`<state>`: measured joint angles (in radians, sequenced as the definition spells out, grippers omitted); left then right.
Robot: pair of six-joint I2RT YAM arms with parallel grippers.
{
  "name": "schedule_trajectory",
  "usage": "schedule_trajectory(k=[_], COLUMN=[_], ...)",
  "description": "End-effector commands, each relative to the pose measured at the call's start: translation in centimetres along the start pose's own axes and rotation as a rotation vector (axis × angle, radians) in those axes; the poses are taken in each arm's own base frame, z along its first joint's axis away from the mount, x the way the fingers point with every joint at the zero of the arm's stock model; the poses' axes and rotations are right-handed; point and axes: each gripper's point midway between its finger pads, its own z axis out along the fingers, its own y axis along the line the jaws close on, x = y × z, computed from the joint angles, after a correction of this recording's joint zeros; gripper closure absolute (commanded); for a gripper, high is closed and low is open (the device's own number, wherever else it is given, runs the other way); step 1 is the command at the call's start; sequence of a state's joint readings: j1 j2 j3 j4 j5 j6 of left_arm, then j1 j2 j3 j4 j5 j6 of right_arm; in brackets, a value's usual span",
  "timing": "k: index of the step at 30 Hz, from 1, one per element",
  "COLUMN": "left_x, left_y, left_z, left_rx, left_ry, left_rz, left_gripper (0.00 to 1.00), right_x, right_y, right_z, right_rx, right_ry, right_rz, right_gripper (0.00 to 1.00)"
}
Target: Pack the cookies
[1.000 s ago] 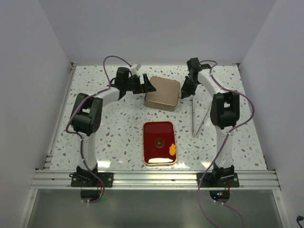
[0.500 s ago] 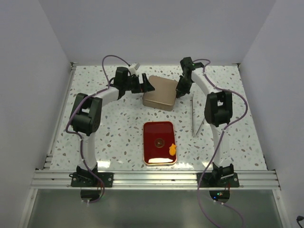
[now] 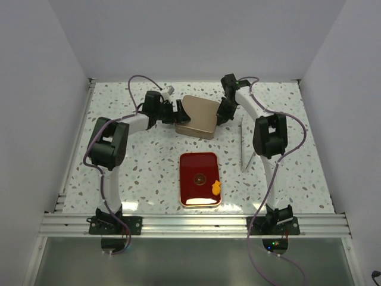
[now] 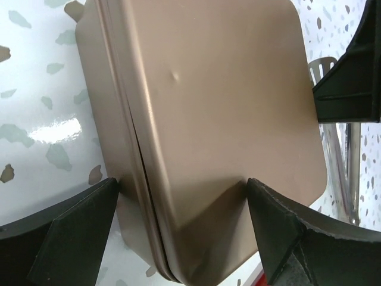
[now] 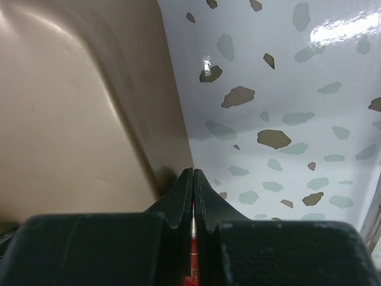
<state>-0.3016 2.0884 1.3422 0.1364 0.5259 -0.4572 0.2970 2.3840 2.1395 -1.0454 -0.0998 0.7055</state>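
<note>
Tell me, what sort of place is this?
Likely a robot lab test booth: plain white walls around a speckled table, left arm and right arm bolted to a metal rail.

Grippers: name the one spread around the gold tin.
The left gripper: its fingers stand wide, straddling the gold tin, while the right gripper is shut beside it.

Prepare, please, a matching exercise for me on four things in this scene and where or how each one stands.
Things:
1. left pincer
2. right pincer
3. orange cookie
4. tongs

Places or states:
A. lying on the table, right of the red tray
B. shut, at the gold tin edge
C. open, one finger either side of the gold tin
D. in the red tray's near right corner

Pairs: 1-C, 2-B, 3-D, 4-A
</note>
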Motion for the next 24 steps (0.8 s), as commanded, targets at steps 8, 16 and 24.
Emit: schedule_trajectory(k=[8, 16, 24], left_x=[5.3, 6.8, 7.2], left_y=[-3.0, -2.9, -2.6], left_z=[0.2, 0.0, -0.9], left_rx=[0.101, 0.113, 0.082], left_ry=[0.158, 0.190, 0.170], left_rz=[-0.023, -0.046, -0.042], left_gripper=[0.47, 0.76, 0.40], right_x=[1.2, 1.6, 1.4], right_y=[7.6, 7.1, 7.8], right_z=[-1.6, -1.3, -1.6], right_rx=[-0.221, -0.204, -0.233], right_ry=[0.016, 0.026, 0.023], right_rz=[0.003, 0.001, -0.001], right_gripper=[1.00, 1.00, 1.00])
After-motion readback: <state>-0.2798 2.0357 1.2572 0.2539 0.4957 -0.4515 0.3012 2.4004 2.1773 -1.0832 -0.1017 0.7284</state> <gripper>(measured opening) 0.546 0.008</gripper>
